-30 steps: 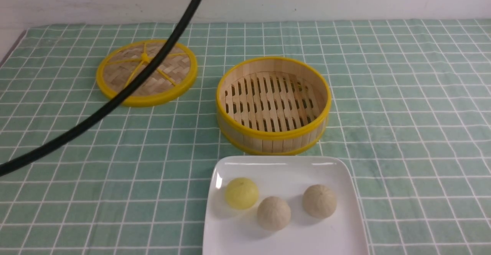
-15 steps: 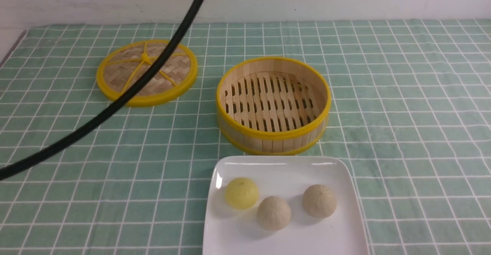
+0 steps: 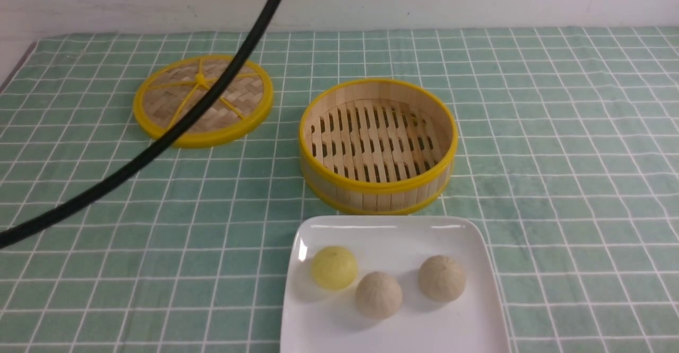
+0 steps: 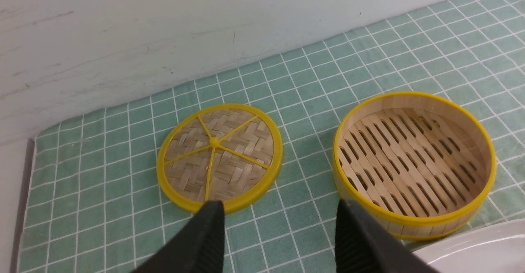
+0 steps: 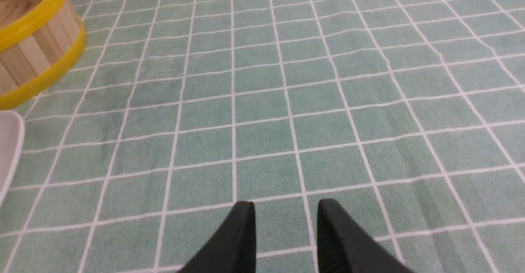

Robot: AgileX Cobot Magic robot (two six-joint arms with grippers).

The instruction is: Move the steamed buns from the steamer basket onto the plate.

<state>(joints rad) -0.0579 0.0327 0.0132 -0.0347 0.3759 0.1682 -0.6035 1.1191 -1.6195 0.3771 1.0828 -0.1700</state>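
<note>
- The three steamed buns are all on the large glossy white square plate (image 3: pixel 403 236), and none is in the basket.
- On the plate, the smooth pale yellow bun (image 3: pixel 333 267) sits toward 9 o'clock. One beige-white textured bun (image 3: pixel 378 295) is near the middle and just beside it, and the other beige-white bun (image 3: pixel 441 278) sits toward 3 o'clock.
- The round bamboo steamer basket with yellow rims (image 3: pixel 371 188) stands upright at 12 o'clock from the plate, close to its far edge, with its slotted floor bare.
- The flat woven yellow-rimmed lid (image 3: pixel 238 103) lies at 10 o'clock from the basket, apart from it.
- A green checked cloth (image 3: pixel 557 130) covers the bench, and a black cable (image 3: pixel 106 183) arcs across my front view over the lid.
- My left jaws stand wide open and hold nothing. Through them I see the cloth between lid and basket.
- My right jaws are parted by a narrow gap and are empty, over bare cloth at 3 o'clock from the basket.
</note>
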